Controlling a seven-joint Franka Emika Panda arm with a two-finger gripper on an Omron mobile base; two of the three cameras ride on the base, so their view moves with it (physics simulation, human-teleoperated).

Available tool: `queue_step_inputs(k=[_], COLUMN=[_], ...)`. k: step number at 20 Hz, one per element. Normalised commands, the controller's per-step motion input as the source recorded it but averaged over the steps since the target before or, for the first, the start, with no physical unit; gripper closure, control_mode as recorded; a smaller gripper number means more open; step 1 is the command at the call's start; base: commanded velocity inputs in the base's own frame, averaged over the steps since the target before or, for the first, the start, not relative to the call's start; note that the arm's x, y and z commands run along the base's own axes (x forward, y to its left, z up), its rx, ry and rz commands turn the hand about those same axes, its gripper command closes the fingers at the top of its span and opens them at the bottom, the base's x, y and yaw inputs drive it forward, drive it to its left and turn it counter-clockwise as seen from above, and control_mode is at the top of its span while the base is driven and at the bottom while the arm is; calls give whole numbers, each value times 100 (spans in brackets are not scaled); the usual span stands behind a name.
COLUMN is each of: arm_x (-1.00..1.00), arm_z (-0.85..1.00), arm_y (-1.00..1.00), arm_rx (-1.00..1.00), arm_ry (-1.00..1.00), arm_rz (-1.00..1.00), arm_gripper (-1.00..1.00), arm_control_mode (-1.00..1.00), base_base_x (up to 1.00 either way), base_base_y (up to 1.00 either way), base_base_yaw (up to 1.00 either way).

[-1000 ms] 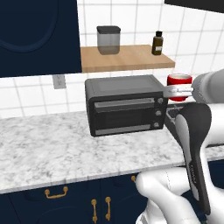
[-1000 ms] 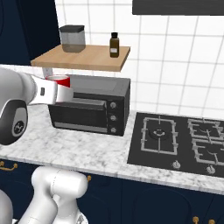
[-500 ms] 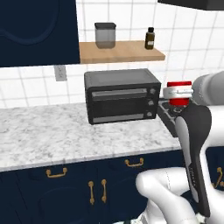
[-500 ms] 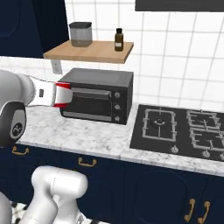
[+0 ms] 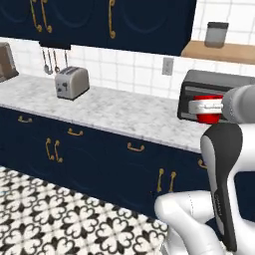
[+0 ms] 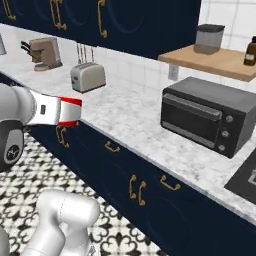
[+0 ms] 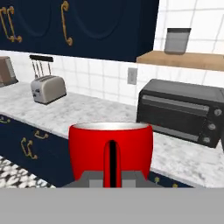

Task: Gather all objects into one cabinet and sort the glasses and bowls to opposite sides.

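Observation:
My gripper (image 5: 206,106) is shut on the red cup (image 5: 209,110), holding it upright at counter height in front of the black toaster oven (image 5: 195,93). From the right base the cup (image 6: 70,111) and gripper (image 6: 67,112) hang over the floor, short of the counter edge. The hand view has the red cup (image 7: 111,146) close up, with its handle down its front. The navy wall cabinet (image 5: 149,25) with long brass handles (image 5: 112,19) hangs shut above the counter, up and left of the cup. The beige-grey cup, blue mug and dark bowl are out of view.
A silver toaster (image 5: 71,83) stands on the marble counter (image 5: 119,109) at the left. A wooden shelf (image 6: 215,61) holds a grey canister (image 6: 208,38) above the oven. A coffee machine (image 6: 45,52) sits further left. Navy base cupboards (image 5: 99,154) front a patterned floor (image 5: 60,219).
The whole picture has shifted: the base has backed off and turned left, bringing the wall cabinets, toaster and floor into view. The cup stays in the gripper.

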Motion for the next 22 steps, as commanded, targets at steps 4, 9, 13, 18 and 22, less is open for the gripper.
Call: queue_step_inputs(k=[4,9,13,18,22], arm_x=[0,0,0,0,0], arm_z=[0,0,0,0,0], arm_y=[0,0,0,0,0], arm_rx=[0,0,0,0,0], arm_ry=[0,0,0,0,0], arm_rz=[0,0,0,0,0], arm_gripper=[100,100,100,100,100], arm_control_mode=[100,100,100,100,100], base_base_x=[-15,6,36,95,100], base_base_y=[0,2,16,24,37], base_base_yaw=[100,96,81,32,16])
